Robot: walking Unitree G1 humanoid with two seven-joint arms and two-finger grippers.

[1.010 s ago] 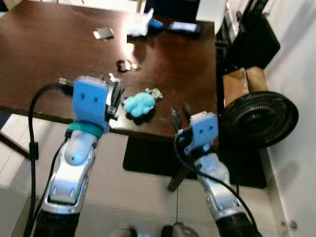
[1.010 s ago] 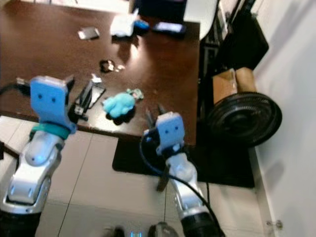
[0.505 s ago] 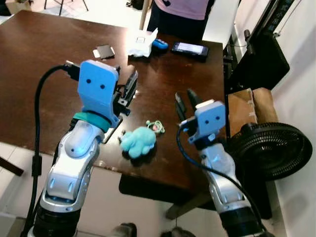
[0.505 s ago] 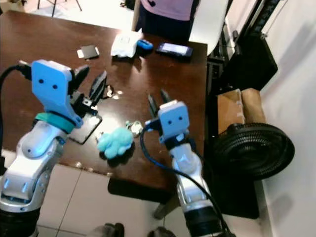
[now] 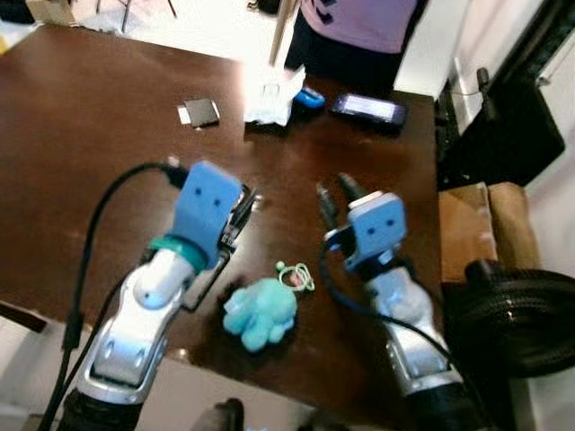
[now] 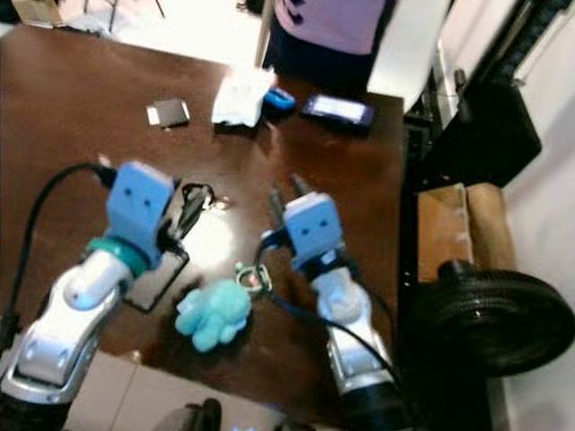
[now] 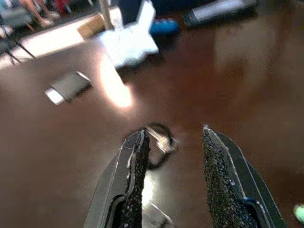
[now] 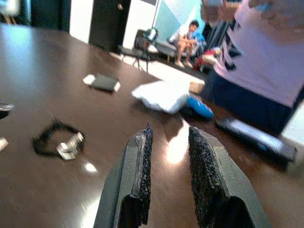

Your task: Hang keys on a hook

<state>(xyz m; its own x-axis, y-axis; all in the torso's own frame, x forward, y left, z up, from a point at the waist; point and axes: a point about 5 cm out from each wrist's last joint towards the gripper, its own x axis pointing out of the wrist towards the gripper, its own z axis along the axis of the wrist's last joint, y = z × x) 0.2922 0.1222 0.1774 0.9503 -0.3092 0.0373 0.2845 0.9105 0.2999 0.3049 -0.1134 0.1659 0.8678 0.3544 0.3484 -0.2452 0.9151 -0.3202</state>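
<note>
A bunch of keys (image 6: 201, 194) on a black loop lies on the dark brown table (image 5: 90, 135). My left gripper (image 7: 174, 135) hovers low over it, open, with the keys (image 7: 159, 141) just beyond one fingertip. A teal plush keychain (image 5: 260, 311) with a pale ring (image 5: 296, 277) lies nearer the table's front edge, between my two arms. My right gripper (image 5: 333, 192) is held above the table to the right of the plush, open with a narrow gap and nothing in it. In the right wrist view the keys (image 8: 58, 140) lie off to one side of the right gripper (image 8: 170, 130).
At the far edge are a white wrapper (image 5: 269, 93), a blue object (image 5: 308, 96), a dark phone (image 5: 368, 109) and a small card (image 5: 199, 112). A person in a purple shirt (image 5: 359, 18) stands behind. A black fan (image 5: 521, 314) and cardboard box (image 5: 467, 224) are at the right.
The camera has come closer and over the table. Both grippers now hang over the tabletop, and the left one has dropped lower, toward the key bunch.
</note>
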